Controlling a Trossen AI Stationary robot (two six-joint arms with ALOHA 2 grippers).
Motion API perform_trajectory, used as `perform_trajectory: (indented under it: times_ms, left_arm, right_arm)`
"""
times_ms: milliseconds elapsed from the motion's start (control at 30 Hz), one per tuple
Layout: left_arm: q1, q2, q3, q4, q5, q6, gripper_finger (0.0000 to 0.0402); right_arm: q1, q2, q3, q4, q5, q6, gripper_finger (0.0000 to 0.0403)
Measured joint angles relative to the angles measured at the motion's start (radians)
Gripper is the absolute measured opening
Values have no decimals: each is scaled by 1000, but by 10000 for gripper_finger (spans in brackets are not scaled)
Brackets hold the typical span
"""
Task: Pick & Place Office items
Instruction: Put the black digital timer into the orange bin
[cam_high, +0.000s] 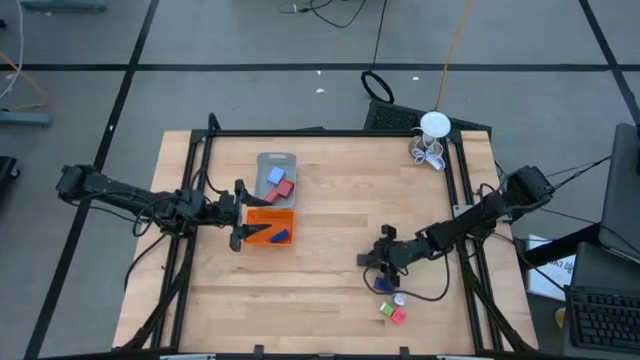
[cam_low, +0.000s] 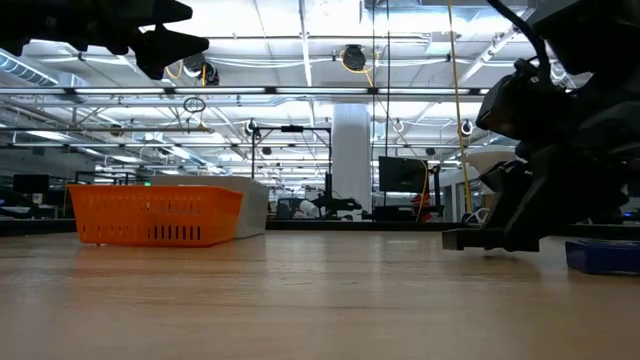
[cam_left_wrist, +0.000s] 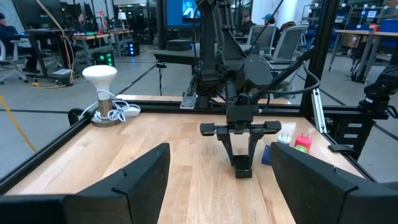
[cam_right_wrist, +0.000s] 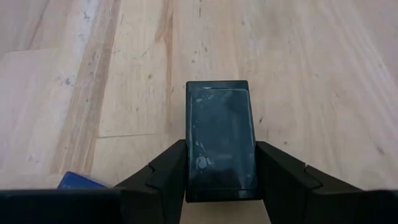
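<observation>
So the right gripper sits low over the wood in the lower right part of the high view, and its two fingers are closed about halfway around a black block. In the right wrist view the block sits snug between both fingers, touching each side, with the tabletop right under it. The left wrist view shows the same thing from across the table: fingers pointing down, black piece pinched at the tips, on or just above the wood, can't tell which.

Just below that gripper in the high view there's a little cluster of leftover items: a blue block, a white piece, a green one and a pink one, all close together near the table's lower right.

The left gripper hangs at the left edge of the orange tray, around the middle-left of the frame, fingers spread wide with nothing between them. That tray has a blue piece in it. Right above it, touching, is the grey tray with a blue block and two red blocks inside.

A white round thing with wire loops stands at the table's upper right corner.
</observation>
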Motion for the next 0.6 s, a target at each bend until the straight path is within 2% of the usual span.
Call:
perform_trajectory:
  times_ms: [400, 600]
  left_arm:
    - [0, 0, 0, 0, 0, 0, 273]
    - [0, 0, 0, 0, 0, 0, 274]
  right_arm:
    - [-76, -5, 1, 0, -82, -42, 157]
    - [-94, -77, 1, -19, -82, -87, 162]
